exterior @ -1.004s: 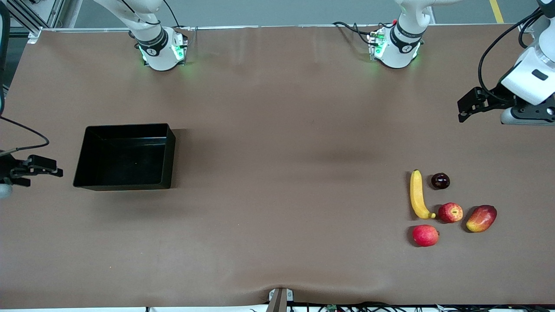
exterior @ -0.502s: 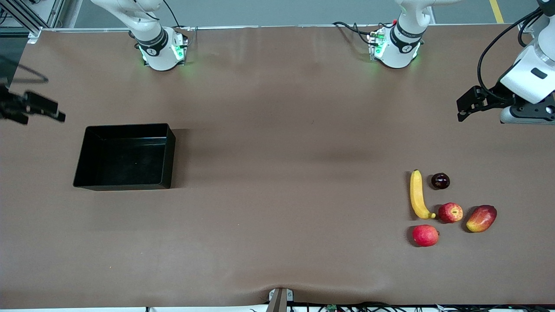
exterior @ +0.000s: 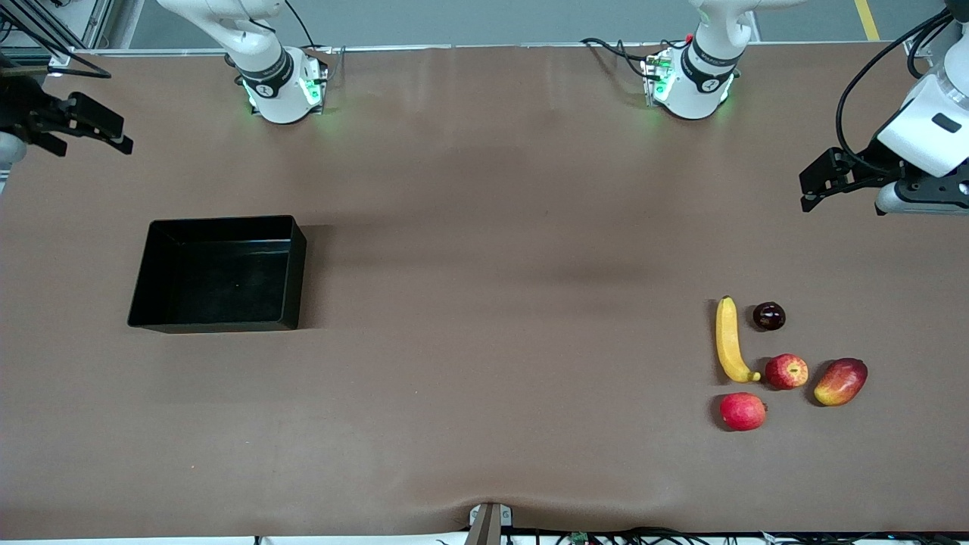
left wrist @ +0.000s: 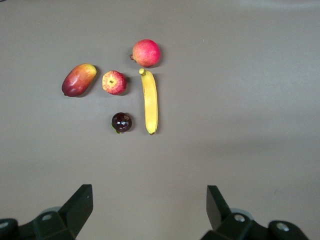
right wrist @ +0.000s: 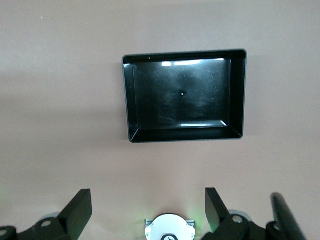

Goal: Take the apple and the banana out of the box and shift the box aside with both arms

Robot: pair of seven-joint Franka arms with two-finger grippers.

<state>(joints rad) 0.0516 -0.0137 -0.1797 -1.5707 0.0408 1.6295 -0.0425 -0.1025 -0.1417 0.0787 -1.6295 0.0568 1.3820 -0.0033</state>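
Both arms run off the front view's edges. Each wrist view cuts off the fingers [left wrist: 80, 202] at their bases.

You have a plain brown table covering [exterior: 484, 227] with no pattern. The tray [exterior: 219, 274] is glossy black throughout. At 9 o'clock in the fruit cluster, the banana [exterior: 728, 340] is solid yellow with a darker tip. The apple [exterior: 786, 371] is red with yellow streaks. The mango [exterior: 840, 381] at 3 o'clock grades from red to yellow. The round fruit [exterior: 743, 411] at 6 o'clock is plain pinkish-red. The small fruit [exterior: 768, 316] at 12 o'clock is dark maroon, nearly black. Both grippers' fingers [left wrist: 80, 205] [right wrist: 80, 207] are black.
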